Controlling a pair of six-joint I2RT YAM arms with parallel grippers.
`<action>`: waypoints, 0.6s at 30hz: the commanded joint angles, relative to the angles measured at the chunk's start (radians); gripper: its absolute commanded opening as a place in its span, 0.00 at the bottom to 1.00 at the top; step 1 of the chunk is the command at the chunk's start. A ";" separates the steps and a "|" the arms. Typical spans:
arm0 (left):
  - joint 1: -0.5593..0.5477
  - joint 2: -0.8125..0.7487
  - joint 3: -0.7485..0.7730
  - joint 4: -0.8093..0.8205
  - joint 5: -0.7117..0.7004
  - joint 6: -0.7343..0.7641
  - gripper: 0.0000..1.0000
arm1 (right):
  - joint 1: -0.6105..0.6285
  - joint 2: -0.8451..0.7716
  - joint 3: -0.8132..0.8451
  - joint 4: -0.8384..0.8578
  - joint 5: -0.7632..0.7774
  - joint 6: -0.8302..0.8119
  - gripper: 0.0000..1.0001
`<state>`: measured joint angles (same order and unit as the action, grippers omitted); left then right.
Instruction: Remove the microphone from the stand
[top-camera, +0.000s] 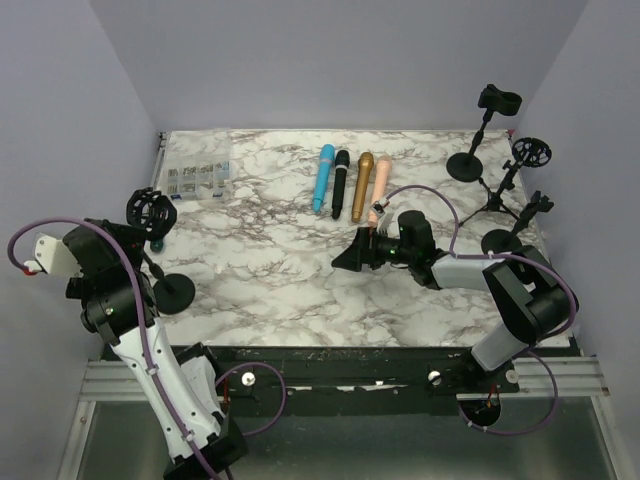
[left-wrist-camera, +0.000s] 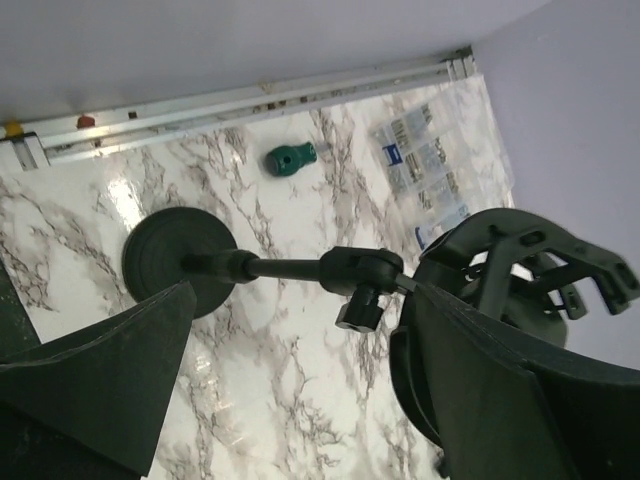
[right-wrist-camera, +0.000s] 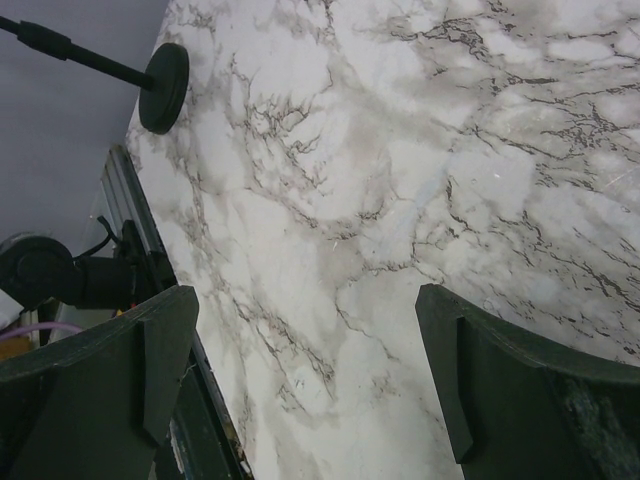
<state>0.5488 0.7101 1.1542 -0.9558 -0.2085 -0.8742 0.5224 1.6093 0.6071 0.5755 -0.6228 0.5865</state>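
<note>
Four microphones lie side by side on the marble table at the back centre: blue (top-camera: 323, 178), black (top-camera: 340, 184), gold (top-camera: 362, 185) and pink (top-camera: 379, 186). A black stand with a round base (top-camera: 173, 293) and an empty ring-shaped shock mount (top-camera: 148, 209) stands at the left. My left gripper (top-camera: 148, 247) is open beside it. In the left wrist view (left-wrist-camera: 302, 296) the stand's pole (left-wrist-camera: 285, 268) crosses just past my fingertips and the mount (left-wrist-camera: 520, 265) sits to the right. My right gripper (top-camera: 352, 258) is open and empty over the table's middle, as the right wrist view (right-wrist-camera: 307, 300) shows.
Several more black stands (top-camera: 480, 150) with empty holders stand at the back right. A clear plastic parts box (top-camera: 197, 180) sits at the back left. A small green part (left-wrist-camera: 290, 158) lies near the left stand's base. The left stand's base (right-wrist-camera: 165, 87) also shows in the right wrist view.
</note>
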 joint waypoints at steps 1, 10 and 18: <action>0.030 -0.010 -0.076 0.072 0.145 -0.044 0.92 | 0.001 -0.022 -0.010 0.015 -0.008 -0.007 1.00; 0.032 -0.011 -0.103 0.081 0.090 -0.042 0.91 | 0.001 -0.010 -0.005 0.012 -0.006 -0.006 1.00; 0.031 -0.059 -0.188 0.105 0.011 -0.047 0.91 | 0.000 -0.018 -0.004 0.011 -0.006 -0.003 1.00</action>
<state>0.5743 0.6704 1.0145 -0.8383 -0.1341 -0.9253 0.5224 1.6089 0.6067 0.5751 -0.6228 0.5861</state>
